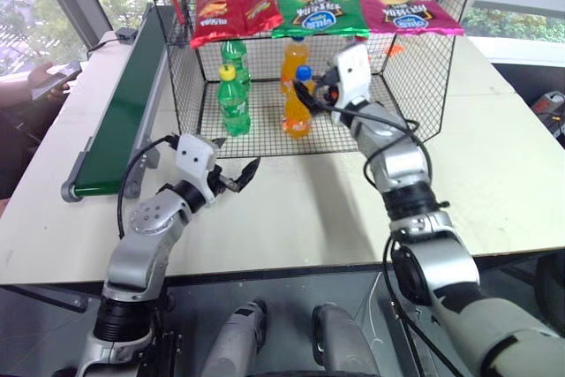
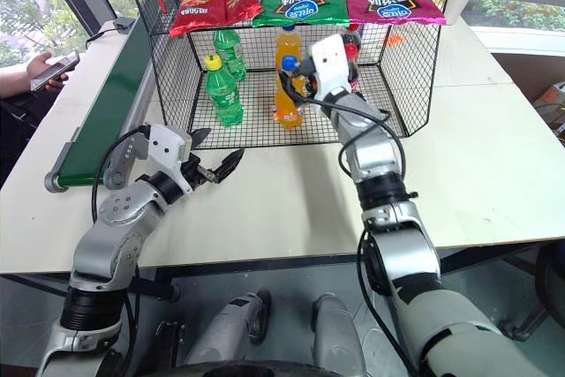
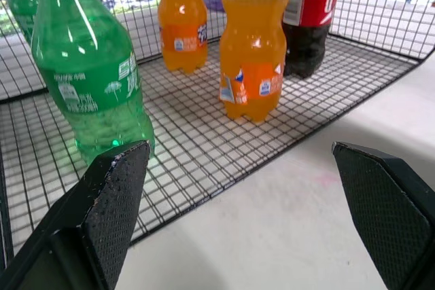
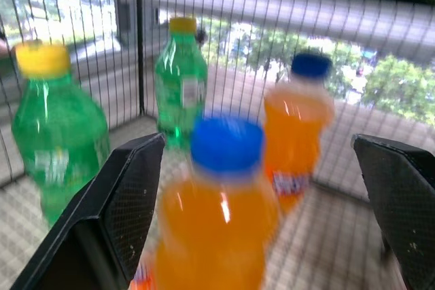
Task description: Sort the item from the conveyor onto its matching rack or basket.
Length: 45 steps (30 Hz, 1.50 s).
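Blue-capped orange soda bottle (image 1: 298, 103) upright on wire cage (image 1: 424, 94) floor, just ahead of right gripper (image 1: 320, 94), fingers spread, not pinching. Alongside: green bottles (image 1: 232, 101), second orange soda (image 3: 181, 15), cola (image 3: 307, 22).

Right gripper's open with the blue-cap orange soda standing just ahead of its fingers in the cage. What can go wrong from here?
1. The right gripper is open with its fingers just short of the blue-capped orange soda bottle; a skewed approach could tip it.
2. If it falls, the second orange soda bottle and the cola bottle stand close by.
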Each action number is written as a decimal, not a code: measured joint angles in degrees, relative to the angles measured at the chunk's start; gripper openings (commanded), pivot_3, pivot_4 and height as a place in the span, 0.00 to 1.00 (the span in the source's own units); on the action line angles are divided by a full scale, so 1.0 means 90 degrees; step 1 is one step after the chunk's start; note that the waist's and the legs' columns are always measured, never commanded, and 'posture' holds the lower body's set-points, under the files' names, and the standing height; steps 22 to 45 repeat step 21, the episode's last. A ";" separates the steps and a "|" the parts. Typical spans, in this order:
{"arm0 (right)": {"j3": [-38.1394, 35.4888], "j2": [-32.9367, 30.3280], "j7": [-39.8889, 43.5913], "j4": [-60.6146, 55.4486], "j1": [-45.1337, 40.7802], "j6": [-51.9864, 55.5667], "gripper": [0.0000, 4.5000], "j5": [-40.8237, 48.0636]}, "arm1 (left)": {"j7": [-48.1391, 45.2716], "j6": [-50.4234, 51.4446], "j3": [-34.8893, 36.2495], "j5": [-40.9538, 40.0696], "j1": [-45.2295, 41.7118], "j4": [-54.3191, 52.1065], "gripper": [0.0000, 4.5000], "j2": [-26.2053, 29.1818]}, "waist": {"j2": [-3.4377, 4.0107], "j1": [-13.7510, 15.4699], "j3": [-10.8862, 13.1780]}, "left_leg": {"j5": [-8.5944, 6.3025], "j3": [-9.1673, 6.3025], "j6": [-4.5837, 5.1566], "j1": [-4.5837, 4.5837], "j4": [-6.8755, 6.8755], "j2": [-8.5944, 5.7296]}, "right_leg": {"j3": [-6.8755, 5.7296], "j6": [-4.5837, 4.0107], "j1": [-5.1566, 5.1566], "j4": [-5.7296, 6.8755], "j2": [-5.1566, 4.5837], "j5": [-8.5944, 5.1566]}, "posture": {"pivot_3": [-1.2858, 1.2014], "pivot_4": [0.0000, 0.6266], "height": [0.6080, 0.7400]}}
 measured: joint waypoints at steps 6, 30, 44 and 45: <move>0.0108 -0.0566 0.1140 -0.2344 0.1218 0.1797 1.00 0.1025 | -0.0101 -0.0025 0.0017 -0.0033 0.0331 -0.0191 1.00 0.0217 | 0.0003 -0.0033 -0.0001 | -0.0002 0.0004 -0.0001 0.0005 -0.0004 0.0015 | 0.0001 -0.0021 -0.0002 0.0002 0.0002 -0.0005 | 0.52 0.24 0.99; 0.0513 -0.1231 0.1780 -0.4259 0.3224 0.3094 1.00 0.1765 | -0.0186 -0.0145 0.0002 0.0045 0.0865 -0.0279 1.00 0.0351 | 0.0002 0.0020 -0.0003 | -0.0011 0.0014 -0.0016 0.0005 -0.0001 0.0027 | -0.0001 -0.0040 0.0010 -0.0023 -0.0006 -0.0007 | 0.52 0.24 0.99; 0.0513 -0.1231 0.1780 -0.4259 0.3224 0.3094 1.00 0.1765 | -0.0186 -0.0145 0.0002 0.0045 0.0865 -0.0279 1.00 0.0351 | 0.0002 0.0020 -0.0003 | -0.0011 0.0014 -0.0016 0.0005 -0.0001 0.0027 | -0.0001 -0.0040 0.0010 -0.0023 -0.0006 -0.0007 | 0.52 0.24 0.99; 0.0513 -0.1231 0.1780 -0.4259 0.3224 0.3094 1.00 0.1765 | -0.0186 -0.0145 0.0002 0.0045 0.0865 -0.0279 1.00 0.0351 | 0.0002 0.0020 -0.0003 | -0.0011 0.0014 -0.0016 0.0005 -0.0001 0.0027 | -0.0001 -0.0040 0.0010 -0.0023 -0.0006 -0.0007 | 0.52 0.24 0.99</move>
